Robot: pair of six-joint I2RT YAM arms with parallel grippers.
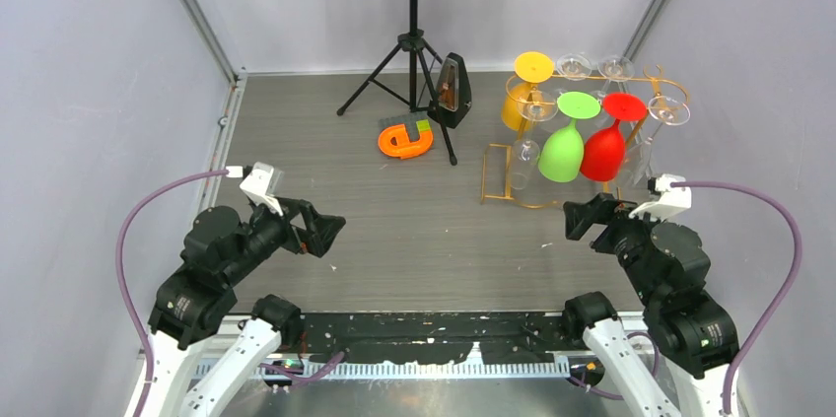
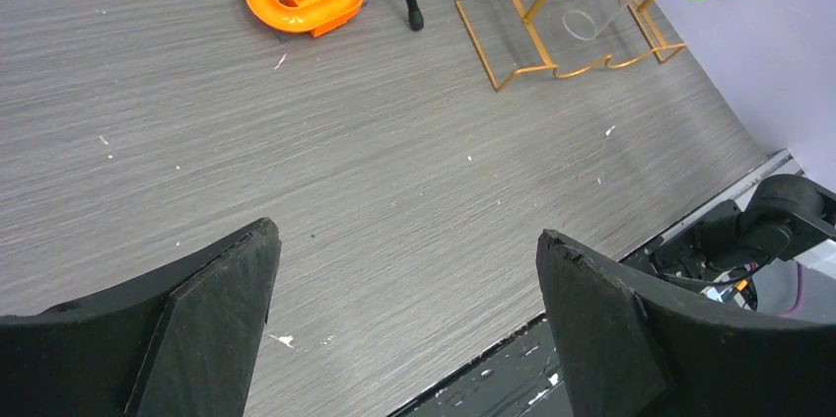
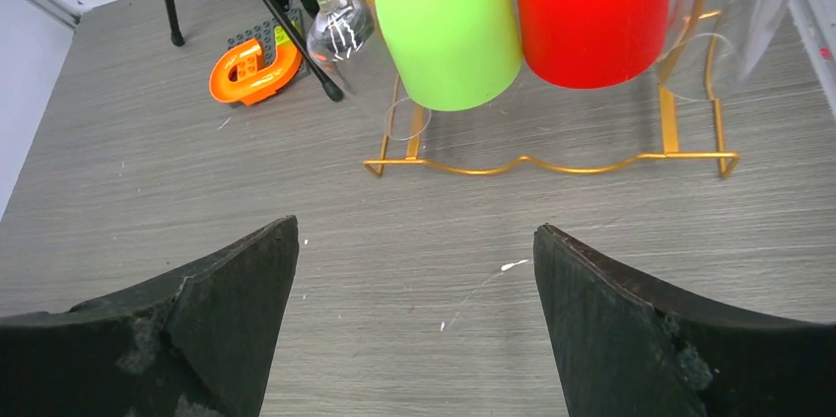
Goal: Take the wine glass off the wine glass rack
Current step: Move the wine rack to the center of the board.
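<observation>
The gold wire wine glass rack (image 1: 498, 190) stands at the right of the table, also in the right wrist view (image 3: 552, 165) and the left wrist view (image 2: 513, 42). Glasses hang upside down from it: a green glass (image 1: 562, 153) (image 3: 449, 23), a red glass (image 1: 603, 149) (image 3: 593, 13), a yellow glass (image 1: 521, 102) and several clear ones (image 1: 524, 156). My right gripper (image 1: 580, 219) (image 3: 414, 240) is open and empty, just in front of the rack. My left gripper (image 1: 330, 232) (image 2: 404, 240) is open and empty, at the left over bare table.
A black tripod music stand (image 1: 414, 42) stands at the back centre, a dark metronome (image 1: 453, 92) beside it. An orange toy piece on a grey plate (image 1: 405, 138) lies in front of the stand. Grey walls close in both sides.
</observation>
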